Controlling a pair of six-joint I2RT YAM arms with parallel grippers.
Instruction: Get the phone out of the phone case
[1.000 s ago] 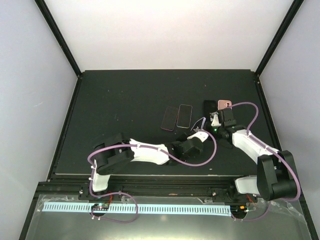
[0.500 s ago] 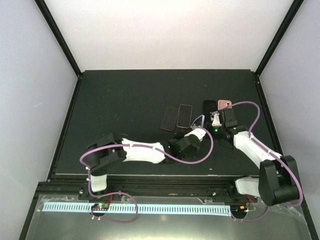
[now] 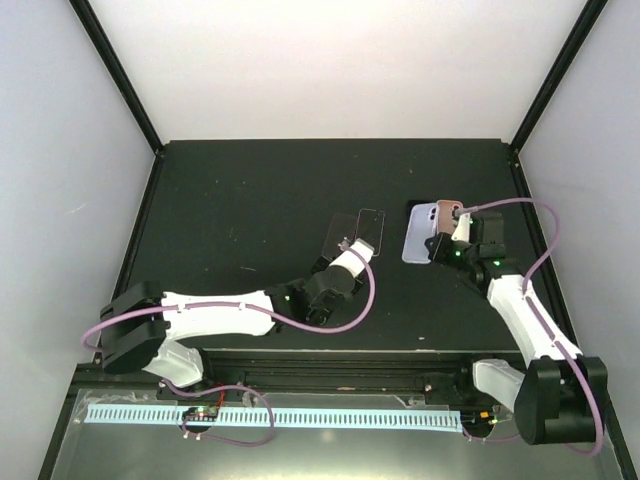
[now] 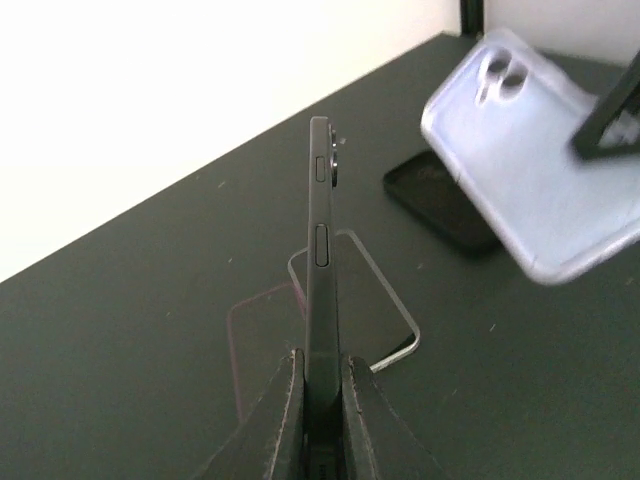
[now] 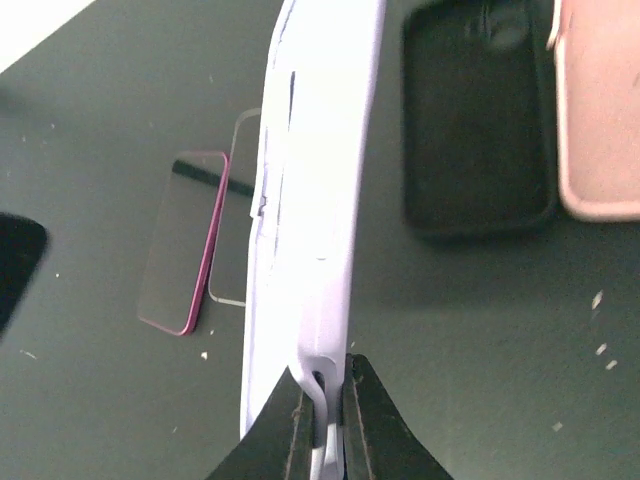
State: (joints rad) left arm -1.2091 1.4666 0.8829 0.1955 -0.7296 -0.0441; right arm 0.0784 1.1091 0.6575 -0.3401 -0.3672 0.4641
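On the black matte table (image 3: 230,200): both arms reaching over middle and right.
Right gripper (image 5: 325,372): clamped on the edge of a lavender twin-lens phone (image 5: 310,200) case, held tilted off the surface.
Left gripper (image 4: 320,362): clamped on a dark slim phone (image 4: 320,240), standing on edge.
Salmon-pink phone case (image 5: 605,110): flat at far right, just beside a black rectangular shell (image 5: 478,130), not gripped.
Clear flat cases: pink-rimmed one (image 5: 183,245) and plain one (image 4: 375,320), side by side.

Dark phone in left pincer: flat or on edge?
On edge: left pincer clamps the dark phone by its faces, side buttons facing the wrist camera.
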